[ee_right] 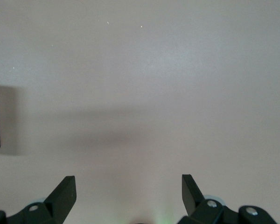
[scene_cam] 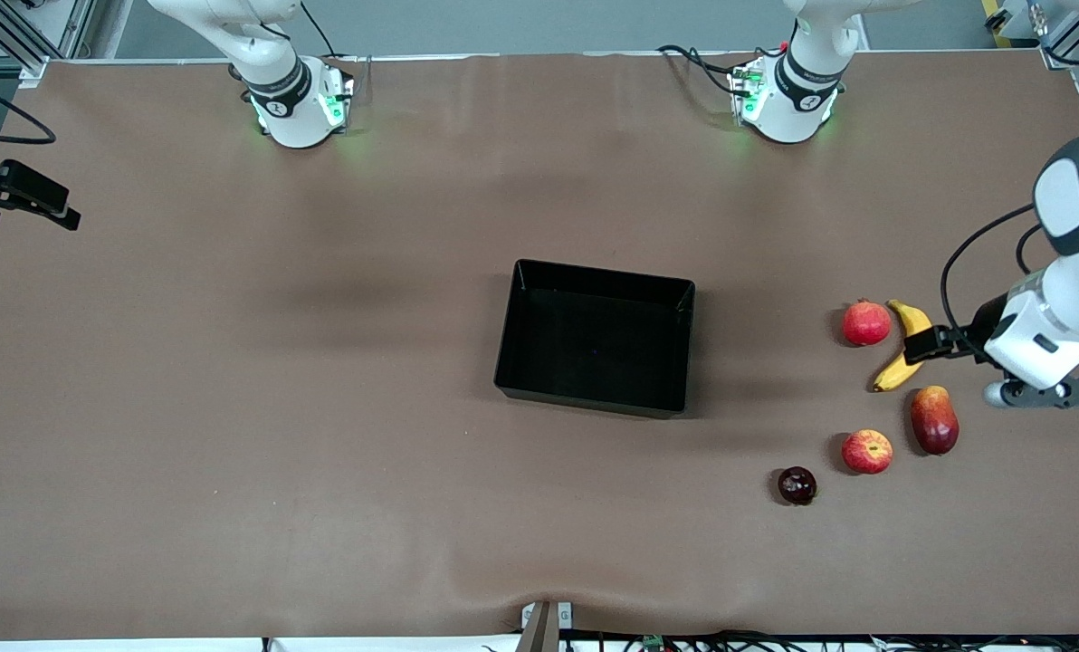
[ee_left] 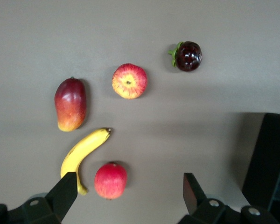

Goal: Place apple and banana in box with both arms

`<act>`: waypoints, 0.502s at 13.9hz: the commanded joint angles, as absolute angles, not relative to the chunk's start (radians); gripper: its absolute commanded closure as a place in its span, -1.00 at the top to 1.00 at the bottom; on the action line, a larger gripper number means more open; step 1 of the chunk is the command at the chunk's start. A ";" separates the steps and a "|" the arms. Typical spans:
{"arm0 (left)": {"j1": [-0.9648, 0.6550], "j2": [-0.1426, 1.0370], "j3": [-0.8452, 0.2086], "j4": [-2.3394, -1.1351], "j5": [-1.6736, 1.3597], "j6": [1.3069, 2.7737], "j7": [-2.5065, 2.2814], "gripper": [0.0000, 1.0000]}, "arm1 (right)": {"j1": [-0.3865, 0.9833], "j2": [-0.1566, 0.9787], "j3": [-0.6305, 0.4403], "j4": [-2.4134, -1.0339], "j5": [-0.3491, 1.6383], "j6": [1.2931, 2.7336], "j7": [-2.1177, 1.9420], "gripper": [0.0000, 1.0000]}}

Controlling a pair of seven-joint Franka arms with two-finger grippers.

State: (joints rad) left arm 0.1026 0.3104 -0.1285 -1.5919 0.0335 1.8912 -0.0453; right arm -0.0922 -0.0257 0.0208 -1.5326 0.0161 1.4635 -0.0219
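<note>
The apple (scene_cam: 867,451) lies on the brown table (scene_cam: 277,407) toward the left arm's end, between a dark maroon fruit (scene_cam: 797,485) and a red mango (scene_cam: 934,419). The banana (scene_cam: 902,357) lies farther from the front camera than the apple, just beside a pinkish-red round fruit (scene_cam: 866,322). The box (scene_cam: 596,337), a black tray, sits near the middle of the table, well apart from the fruits, and holds nothing. The left gripper (ee_left: 130,186) hangs over the banana and the pinkish-red fruit with its fingers spread wide and nothing between them; how high it hangs above them is hard to judge. The right gripper (ee_right: 129,186) is over bare table at the right arm's end, fingers likewise wide apart and holding nothing, with a dark edge, probably the box, at the side of its wrist view.
</note>
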 commanded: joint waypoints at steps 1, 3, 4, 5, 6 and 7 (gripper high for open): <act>0.089 0.414 -0.129 -1.510 0.045 1.923 -0.083 1.00 | -0.103 -0.015 0.032 -1.513 0.018 1.457 -0.009 1.00; 0.081 0.490 -0.129 -1.447 0.044 1.925 -0.115 1.00 | -0.100 -0.015 0.032 -1.513 0.018 1.457 -0.009 1.00; 0.063 0.524 -0.129 -1.421 0.044 1.927 -0.124 1.00 | -0.100 -0.015 0.032 -1.513 0.017 1.457 -0.009 1.00; 0.051 0.552 -0.124 -1.401 0.048 1.930 -0.135 1.00 | -0.101 -0.015 0.032 -1.513 0.015 1.457 -0.009 1.00; 0.048 0.570 -0.126 -1.396 0.067 1.951 -0.137 1.00 | -0.103 -0.015 0.032 -1.513 0.017 1.457 -0.009 1.00; 0.049 0.590 -0.127 -1.397 0.116 1.979 -0.135 1.00 | -0.103 -0.014 0.032 -1.513 0.018 1.457 -0.009 1.00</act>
